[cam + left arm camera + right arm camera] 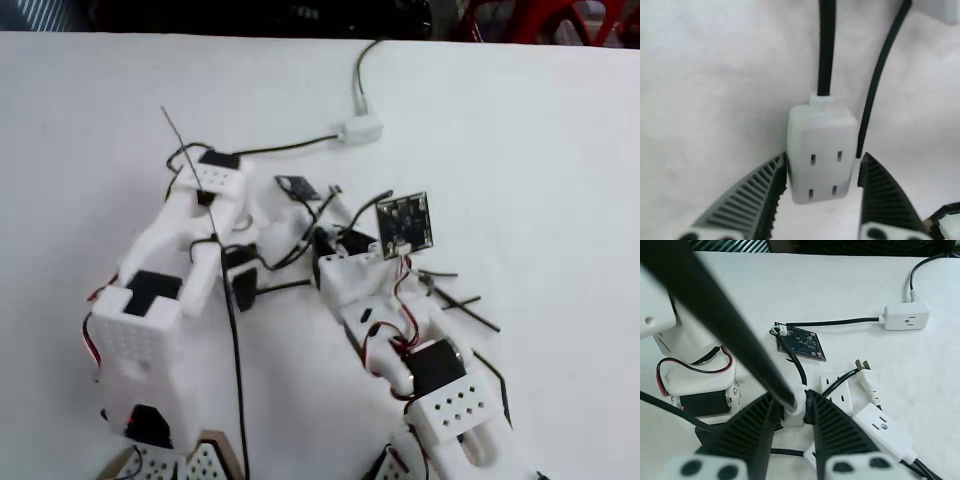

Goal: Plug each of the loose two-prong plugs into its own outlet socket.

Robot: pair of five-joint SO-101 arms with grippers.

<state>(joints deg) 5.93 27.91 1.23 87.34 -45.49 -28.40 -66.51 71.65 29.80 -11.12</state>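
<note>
Closest in, the right gripper (pixel 793 403) pinches a white plug body (pixel 796 409) where its thick black cord (pixel 715 315) enters, with the jaws pressed onto it. Gripping there probably leaves the prongs, hidden underneath, free to aim at a socket. The left gripper (pixel 822 166) brackets a white outlet block (pixel 820 147), jaws open around it, apparently to steady it on the table (pixel 700 75) for insertion. That block is a squat, rounded box showing two pairs of narrow slots, with a black lead leaving its far end. Just beyond the right gripper lie two more white socket blocks (pixel 881 426) and a loose plug (pixel 869 384) with two bare prongs. Farthest off, a single socket (pixel 905 317) lies well apart.
</note>
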